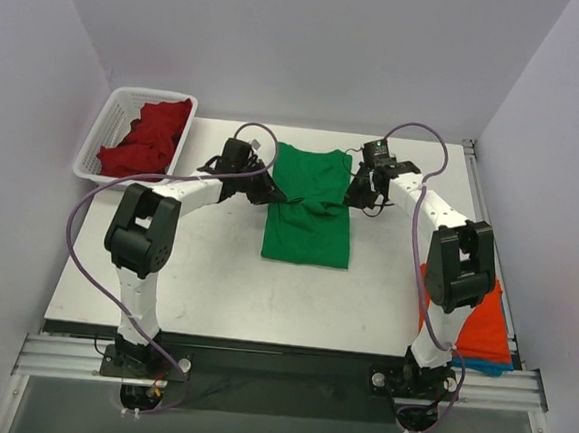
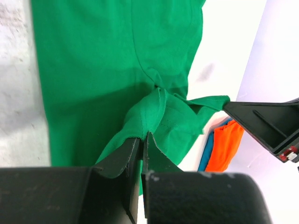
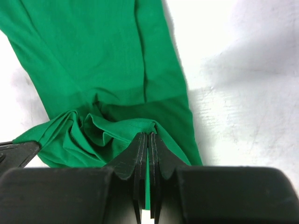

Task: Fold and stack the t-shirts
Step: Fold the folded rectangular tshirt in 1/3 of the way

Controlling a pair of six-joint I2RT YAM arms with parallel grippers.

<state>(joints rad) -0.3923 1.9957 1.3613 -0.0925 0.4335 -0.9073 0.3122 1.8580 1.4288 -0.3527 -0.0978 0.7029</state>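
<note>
Saw the green t-shirt (image 1: pixel 310 213) spread on the table (image 1: pixel 195 269) between the two claws, lower part flat and nearer the arm bases than either claw, middle bunched into a raised ridge of folds. Found the left gripper (image 2: pixel 142 137) clamped tight on a pinch of that green cloth at one side edge, fold rising straight out from between the fingertips, flat shirt ahead of the tips. Found the right gripper (image 3: pixel 148 137) likewise closed hard on the green t-shirt at the opposite edge, thin sliver of green caught between the fingers, rumpled folds just ahead and to the left of the tips. Noted both claws facing each other across the shirt, near one another, joined by the gathered band of cloth. Spotted, in the left wrist view, a pointed corner of green reaching the tip of the right claw. Made out dark red t-shirts (image 1: pixel 150 135) heaped in a white basket (image 1: pixel 97 136), well apart, behind the left gripper on the side away from the green shirt. Made out an orange t-shirt (image 1: pixel 482 322) lying over a blue t-shirt (image 1: pixel 483 367), only a strip of blue showing, well behind the right gripper, beside that arm's base at the table edge.
</note>
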